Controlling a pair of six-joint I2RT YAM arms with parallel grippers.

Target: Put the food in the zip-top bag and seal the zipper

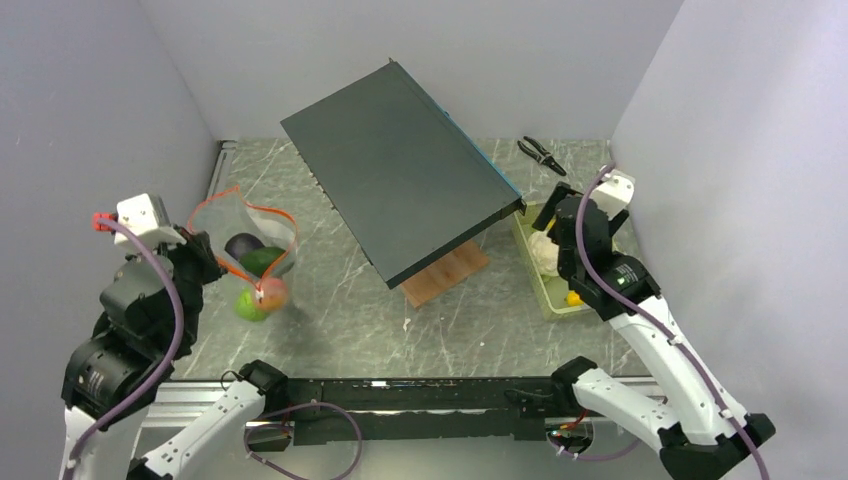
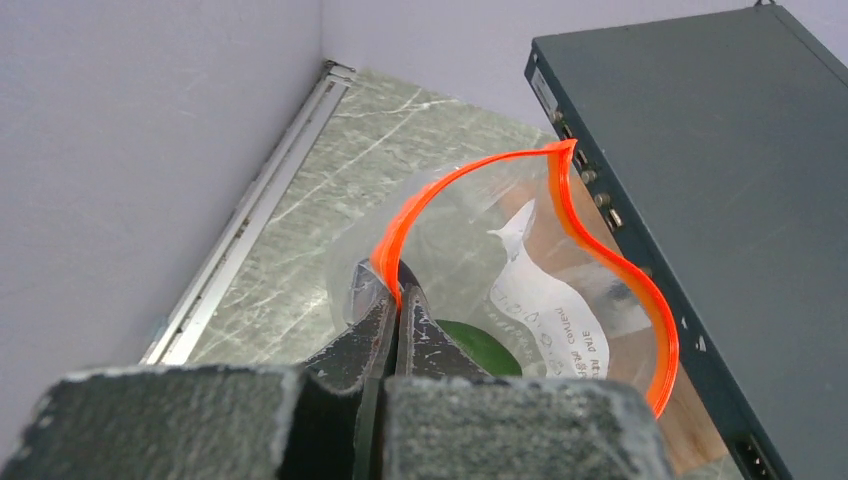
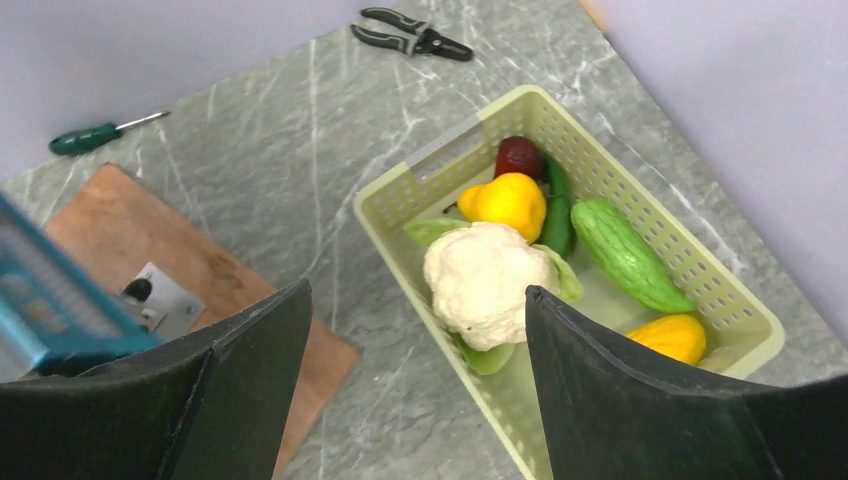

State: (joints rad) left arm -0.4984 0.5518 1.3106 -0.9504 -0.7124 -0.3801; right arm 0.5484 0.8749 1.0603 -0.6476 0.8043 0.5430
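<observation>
My left gripper is shut on the orange-red zipper of the zip-top bag, and the mouth gapes open. From above, the bag stands at the left by that gripper; in it are a dark purple eggplant, a green piece, a lime and an orange-pink piece. My right gripper is open above the tray's far part, nothing between its fingers. Below it lie a white cauliflower, yellow pepper, red piece, green gourd and yellow-orange piece.
The pale green tray sits at the right by the wall. A dark flat box leans on a wooden block mid-table. Pliers lie at the back right and a green-handled screwdriver beyond the block. Walls close three sides.
</observation>
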